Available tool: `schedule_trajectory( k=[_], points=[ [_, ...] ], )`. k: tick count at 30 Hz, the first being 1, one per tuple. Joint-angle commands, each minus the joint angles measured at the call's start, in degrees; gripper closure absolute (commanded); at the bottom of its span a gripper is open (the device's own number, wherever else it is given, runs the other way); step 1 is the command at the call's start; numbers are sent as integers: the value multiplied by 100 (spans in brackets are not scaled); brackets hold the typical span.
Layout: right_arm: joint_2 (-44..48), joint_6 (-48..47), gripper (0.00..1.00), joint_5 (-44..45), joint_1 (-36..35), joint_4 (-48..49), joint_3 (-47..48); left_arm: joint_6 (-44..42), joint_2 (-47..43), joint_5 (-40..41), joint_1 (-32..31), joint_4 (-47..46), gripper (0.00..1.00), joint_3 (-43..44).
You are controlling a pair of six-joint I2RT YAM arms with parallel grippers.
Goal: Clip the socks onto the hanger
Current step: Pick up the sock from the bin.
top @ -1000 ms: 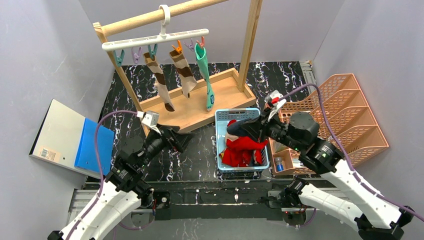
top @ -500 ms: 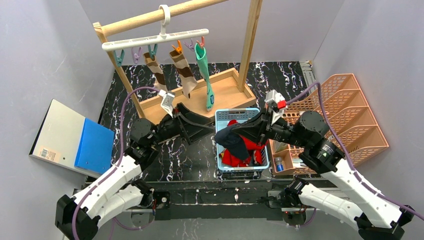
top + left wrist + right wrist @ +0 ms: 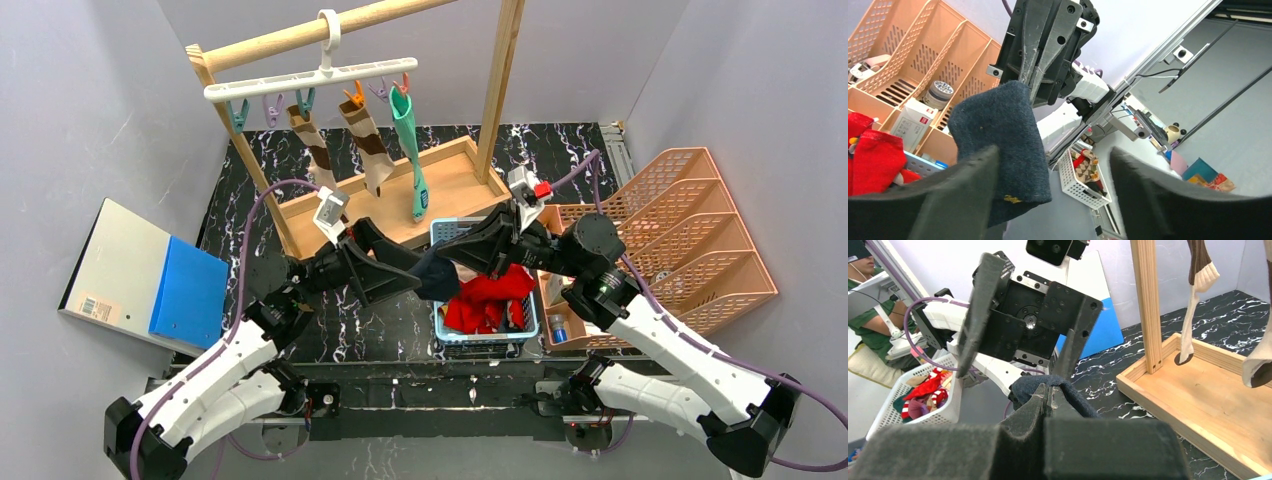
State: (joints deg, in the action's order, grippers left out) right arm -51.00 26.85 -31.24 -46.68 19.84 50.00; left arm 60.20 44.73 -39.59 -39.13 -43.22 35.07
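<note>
Landmark: the blue basket (image 3: 483, 232), which stands on the black marbled desk (image 3: 390, 320) between the two arms.

Right hand (image 3: 452, 262): clenched on the top edge of the dark navy sock (image 3: 437, 277). It is raised over the basket's left rim, with the fingertips pointing away from the basket toward the left arm.

Dark navy sock: lifted clear of the basket, it hangs from the right hand just outside the basket's left rim. The free end droops. The left wrist view shows a small yellow mark near the lower hem.

Left hand (image 3: 412, 277): released, jaws set wide apart. It is just left of the basket and faces the right hand. The sock hangs between its fingers, close against one pad (image 3: 963, 190), and the other pad stands well apart from the fabric.

Red socks (image 3: 487, 300): heaped inside the basket.

Hanger (image 3: 310, 80): behind the basket and to its left, hooked over the round rail of the wooden rack (image 3: 495, 90).

Clipped socks: two brown-and-beige banded socks (image 3: 318, 160) and one teal-green sock (image 3: 410, 150) hang from the hanger's clips. The teal-green sock is the nearest to the basket.

Wooden rack base: a shallow tray directly behind the basket's far rim. Whether the two touch cannot be told.

Orange organiser (image 3: 700, 230): just beside the basket's right rim.

Blue folder (image 3: 185, 290): well left of the basket, on a grey board at the desk's edge.
</note>
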Motion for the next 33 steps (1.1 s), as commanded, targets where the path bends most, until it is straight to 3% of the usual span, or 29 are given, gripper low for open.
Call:
schedule_trajectory(
  k=[1, 4, 8, 11, 15, 18, 21, 28, 33],
  points=[
    [101, 234, 99, -72, -22, 490, -105, -182, -68, 160, -50, -178, 43, -149],
    [191, 277, 99, -121, -19, 363, -147, -360, -108, 388, -50, -183, 67, -263],
    [344, 315, 99, -195, -24, 153, -190, -659, -154, 567, -49, -174, 81, -332],
    [439, 350, 99, -285, -23, -30, -195, -867, -118, 643, -50, -161, 100, -320],
    [541, 369, 96, -379, -20, -533, -124, -1568, -243, 877, -50, 134, 100, -219],
    [659, 553, 55, -101, -18, -1071, -65, -2591, -489, 1147, -50, 623, 100, -137],
    [782, 1090, 30, 484, -25, -1447, 8, -4011, -709, 1277, -50, 1178, 100, -61],
    [965, 3315, 24, 2043, -25, -1521, -110, -6980, -896, 1473, -58, 2614, 100, 148],
    [135, 4167, 23, 1964, -26, -1973, 368, -8416, -1237, 1816, -59, 2761, 100, 28]
  ],
)
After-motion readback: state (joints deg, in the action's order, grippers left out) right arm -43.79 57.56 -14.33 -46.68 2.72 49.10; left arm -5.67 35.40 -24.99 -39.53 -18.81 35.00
